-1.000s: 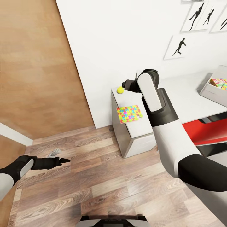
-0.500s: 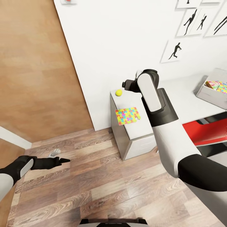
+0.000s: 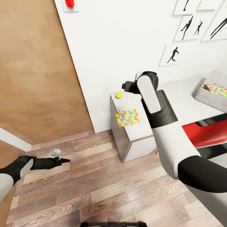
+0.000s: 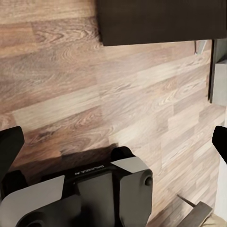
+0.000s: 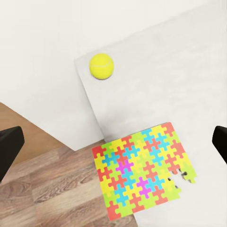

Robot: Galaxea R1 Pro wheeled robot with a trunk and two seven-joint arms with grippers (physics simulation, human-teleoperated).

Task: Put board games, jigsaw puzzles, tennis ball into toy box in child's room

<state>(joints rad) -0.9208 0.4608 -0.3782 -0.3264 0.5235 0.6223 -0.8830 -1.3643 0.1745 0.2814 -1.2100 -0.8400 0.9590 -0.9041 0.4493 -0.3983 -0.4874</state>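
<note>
Head view: pale grey desk (image 3: 186, 104) runs along the white wall, ending in a white drawer unit. Tennis ball (image 3: 118, 95) sits on the desk's end corner near the wall; one jigsaw puzzle (image 3: 127, 117) lies flat just in front of it, apart from the ball, its near edge close to the desk edge, a few pieces missing at one corner. Toy box (image 3: 210, 91) stands on the desk far off to the right, well apart from ball and puzzle; inside it a lettered board game (image 3: 210, 87) and another puzzle-patterned piece (image 3: 221, 91) show. Red chair seat (image 3: 209, 134) sits under the desk. Right arm reaches over the desk, its right tool (image 3: 125, 85) up above the ball area, grasping nothing; in the right wrist view the black fingertips (image 5: 10, 149) sit at opposite frame edges, so spread wide, with ball (image 5: 101, 65) and puzzle (image 5: 144, 169) below between them. Left tool (image 3: 63, 160) hangs low over the wood floor (image 3: 94, 186), well away from the desk, empty; left wrist view shows its tips (image 4: 9, 144) wide apart too, released. The small grey piece beside it is part of the left arm. Silhouette pictures (image 3: 172, 55) hang on the wall.
</note>
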